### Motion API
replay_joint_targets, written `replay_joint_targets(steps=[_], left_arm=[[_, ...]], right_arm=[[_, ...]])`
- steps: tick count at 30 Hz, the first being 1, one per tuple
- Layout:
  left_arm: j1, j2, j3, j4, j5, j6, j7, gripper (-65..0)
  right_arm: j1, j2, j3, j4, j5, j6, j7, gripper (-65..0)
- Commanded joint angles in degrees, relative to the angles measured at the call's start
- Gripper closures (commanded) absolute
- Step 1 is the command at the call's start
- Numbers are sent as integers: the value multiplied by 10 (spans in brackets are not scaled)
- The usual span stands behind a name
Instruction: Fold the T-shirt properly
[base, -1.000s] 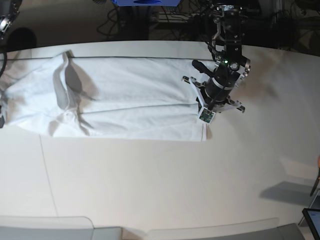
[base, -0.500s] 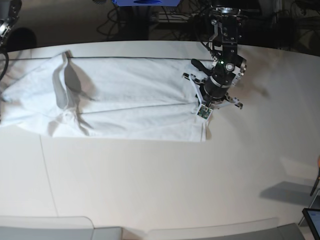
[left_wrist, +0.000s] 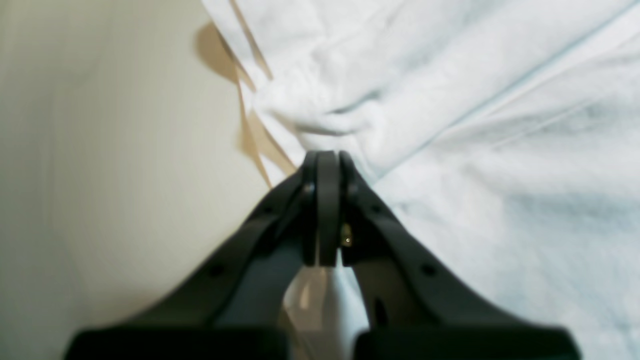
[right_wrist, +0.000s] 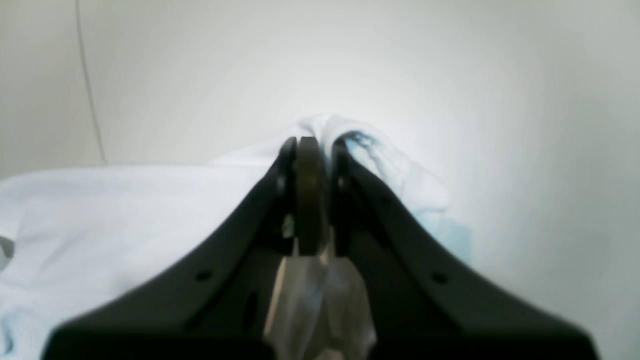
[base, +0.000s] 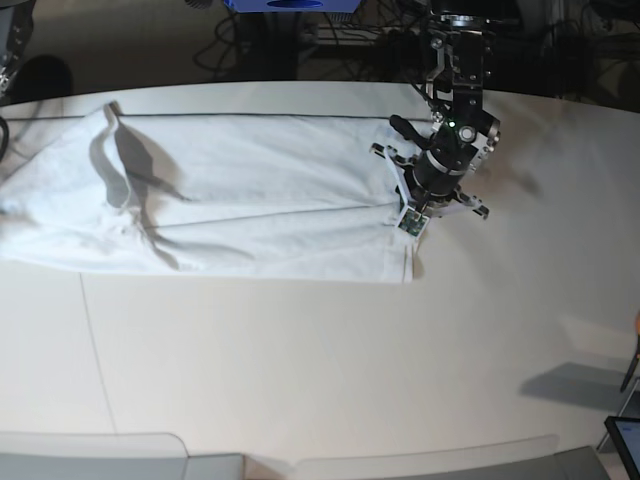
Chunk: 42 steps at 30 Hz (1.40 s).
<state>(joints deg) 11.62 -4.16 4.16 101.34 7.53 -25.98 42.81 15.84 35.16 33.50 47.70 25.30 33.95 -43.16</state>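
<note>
The T-shirt (base: 250, 195) has stretched toward nine o'clock; my left gripper (base: 403, 208) and right gripper (right_wrist: 315, 142) pinch opposite ends.

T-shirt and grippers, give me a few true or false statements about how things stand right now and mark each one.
1. The left gripper is shut on the T-shirt. True.
2. The T-shirt is already folded into a small square. False: it lies spread long across the table.
3. The right gripper pinches a bunch of white cloth. True.
4. The T-shirt has a large printed logo. False: it is plain white.
5. In the base view, the left arm grips the shirt's left end. False: it grips the right edge, near the hem.
</note>
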Motion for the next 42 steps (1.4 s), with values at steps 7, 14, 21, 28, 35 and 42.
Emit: replay_joint_targets(steps=[7,14,21,28,35,42], left_arm=[[1,-1,-3,4,15,1,19,0],[1,-1,-3,7,15,1,19,0],[0,0,-3,8,15,1,19,0],[1,0,-3,57,13,1,21,0],[-5,0,-3,69,15,1,22,0],[-5,-3,-3,68,15,1,22,0]], right_arm=[[13,11,4,9,2,-2,50,-16],[13,11,4,10,2,-2,52,-86],[10,15,5,13,2,-2,128,-284],[-103,-7,5,220,4,2,55,-284],[-234,-118,11,517,5,2,-52,-162],[-222,-175,10,516,5,2,-109,-7]])
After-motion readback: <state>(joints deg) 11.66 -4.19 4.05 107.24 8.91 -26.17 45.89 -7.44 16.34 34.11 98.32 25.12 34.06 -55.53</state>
